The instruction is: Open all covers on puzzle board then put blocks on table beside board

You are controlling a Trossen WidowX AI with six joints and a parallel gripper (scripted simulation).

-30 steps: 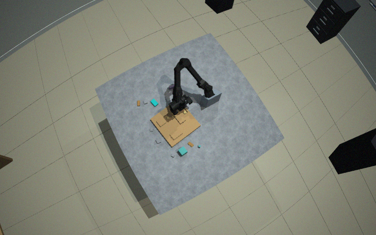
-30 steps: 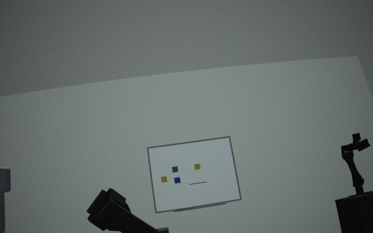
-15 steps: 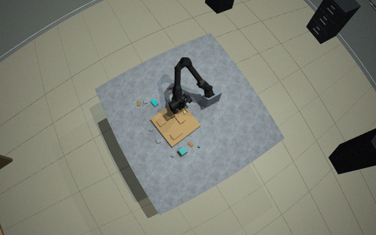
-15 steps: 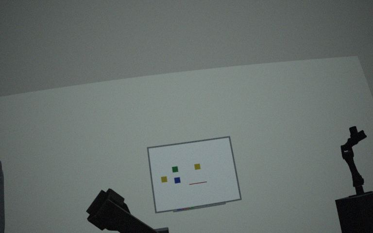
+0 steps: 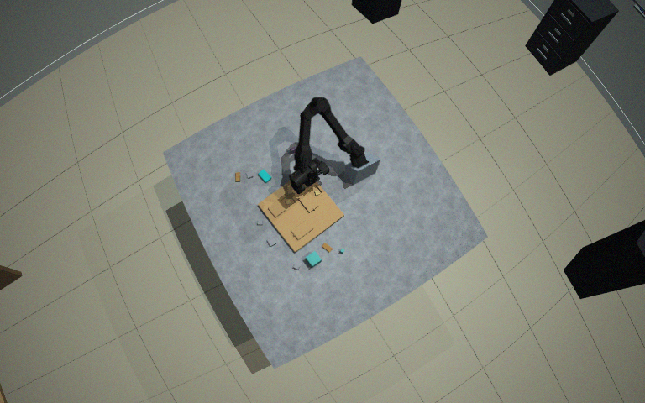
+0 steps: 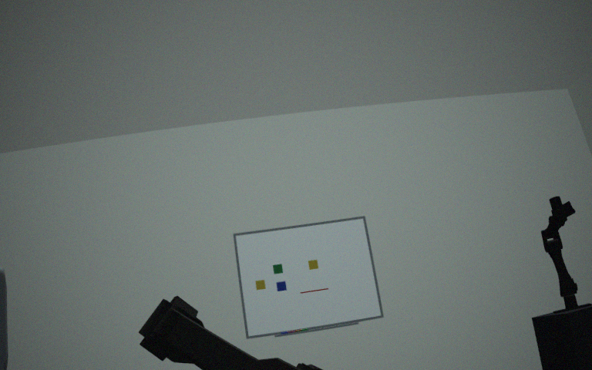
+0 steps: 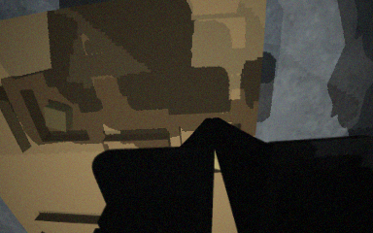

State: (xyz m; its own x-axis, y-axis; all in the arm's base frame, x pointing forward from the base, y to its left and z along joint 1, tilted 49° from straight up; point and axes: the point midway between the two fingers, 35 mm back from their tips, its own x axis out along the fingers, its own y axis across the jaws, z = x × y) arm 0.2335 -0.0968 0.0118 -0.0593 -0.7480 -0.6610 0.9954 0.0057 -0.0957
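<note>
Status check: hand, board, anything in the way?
Hand shut, empty, over the board near a cover edge. One greenish block sits in its well. Nothing blocking.

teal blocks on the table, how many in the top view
2. One teal block lies on the grey table beyond the board's far-left edge, near the end effector. The other lies off the board's near corner. Smaller bits nearby are too tiny to class.

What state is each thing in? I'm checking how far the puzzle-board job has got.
gripper: shut, holding nothing, above the board.
puzzle board: flat on the table.
greenish block: in its well, uncovered.
upper teal block: on the table, off the board.
lower teal block: on the table, off the board.
filing cabinet: drawers shut.
</note>
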